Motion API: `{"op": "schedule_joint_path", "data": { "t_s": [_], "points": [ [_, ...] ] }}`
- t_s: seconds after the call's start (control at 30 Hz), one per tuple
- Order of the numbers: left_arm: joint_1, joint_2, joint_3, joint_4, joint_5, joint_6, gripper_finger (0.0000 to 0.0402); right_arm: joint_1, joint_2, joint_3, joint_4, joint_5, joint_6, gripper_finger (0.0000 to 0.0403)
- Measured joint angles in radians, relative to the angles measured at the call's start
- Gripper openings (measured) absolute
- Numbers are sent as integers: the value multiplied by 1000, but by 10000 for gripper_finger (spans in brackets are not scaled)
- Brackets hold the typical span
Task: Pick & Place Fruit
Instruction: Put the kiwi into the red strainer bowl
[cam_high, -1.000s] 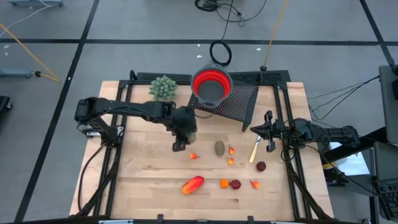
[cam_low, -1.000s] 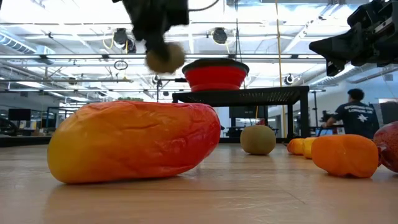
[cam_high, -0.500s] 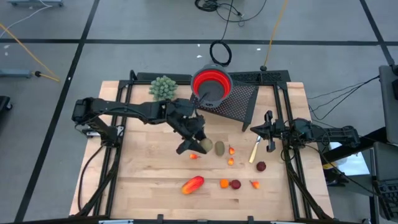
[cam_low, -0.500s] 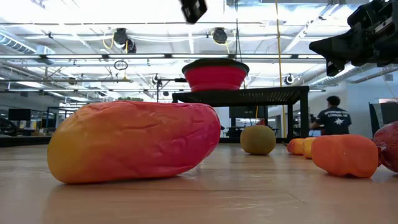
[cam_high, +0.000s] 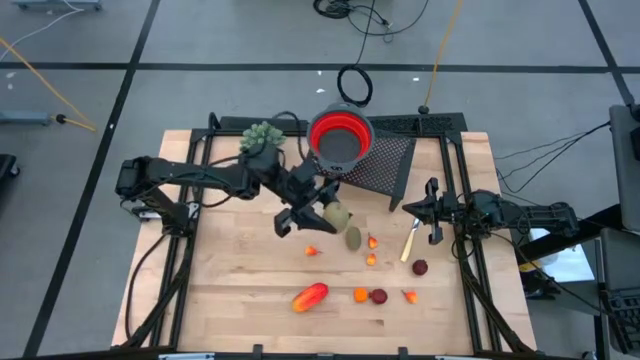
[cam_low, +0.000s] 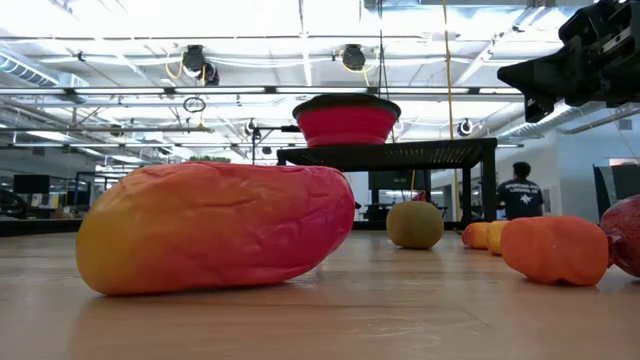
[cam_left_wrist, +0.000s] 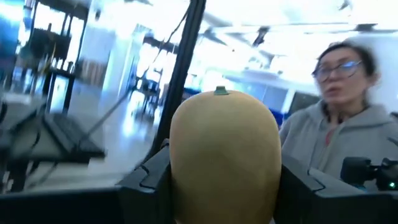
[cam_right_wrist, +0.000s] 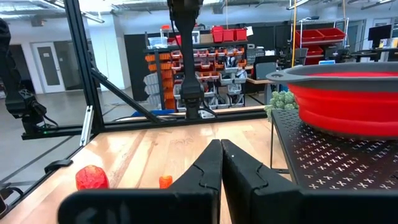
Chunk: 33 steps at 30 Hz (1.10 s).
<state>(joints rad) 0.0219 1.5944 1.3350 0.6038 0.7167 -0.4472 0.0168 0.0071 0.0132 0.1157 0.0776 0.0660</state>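
Note:
My left gripper (cam_high: 322, 212) hangs above the middle of the table, near the red bowl (cam_high: 340, 135), shut on one olive-brown oval fruit (cam_high: 337, 213). The second oval (cam_high: 353, 238) rests on the wood just below it in the high view. The long red-orange piece (cam_high: 310, 296) lies near the table's near edge and fills the low view (cam_low: 215, 225). Small orange and red bits (cam_high: 372, 242) and two dark-red ones (cam_high: 420, 267) are scattered to the right. My right gripper (cam_high: 412, 208) waits shut at the table's right side, touching nothing. My left gripper pinches the olive-brown oval (cam_left_wrist: 224, 155) between its two fingers (cam_left_wrist: 146, 180), one on each flank. The fingers come roughly level from the table's left. The oval is lifted clear of the table and sits upright, its small green stem end (cam_left_wrist: 221, 91) on top.
The red bowl stands on a black perforated stand (cam_high: 385, 165) at the far edge. A green bushy plant ball (cam_high: 262, 138) sits to its left. A yellow stick-like piece (cam_high: 410, 240) lies by my right gripper. A person in a grey hoodie (cam_left_wrist: 348, 130) stands beyond the table.
My left gripper, holding the oval throughout, has risen and moved toward the table's right and far edge, nearer the red bowl. It has tipped from pointing down to roughly level and has left the top of the low view. The other fruit has stayed put.

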Motion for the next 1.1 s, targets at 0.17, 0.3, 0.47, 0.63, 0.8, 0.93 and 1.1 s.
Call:
{"op": "schedule_joint_path", "data": {
  "t_s": [0.17,0.3,0.47,0.63,0.8,0.93,1.1],
  "points": [
    [0,0,0,132,9,-24,202,0,0,0,0,0,0,0],
    [0,0,0,155,9,-44,191,0,0,0,0,0,0,0],
    [-1,0,0,126,-145,-139,177,0,0,0,0,0,0,0],
    [0,0,0,102,-381,-297,200,0,0,0,0,0,0,0],
    [0,0,0,103,-479,-404,193,0,0,0,0,0,0,0],
    [0,0,0,104,-486,-430,178,0,0,0,0,0,0,0],
    [5,0,0,43,-490,-352,191,0,0,0,0,0,0,0]
  ]
}}
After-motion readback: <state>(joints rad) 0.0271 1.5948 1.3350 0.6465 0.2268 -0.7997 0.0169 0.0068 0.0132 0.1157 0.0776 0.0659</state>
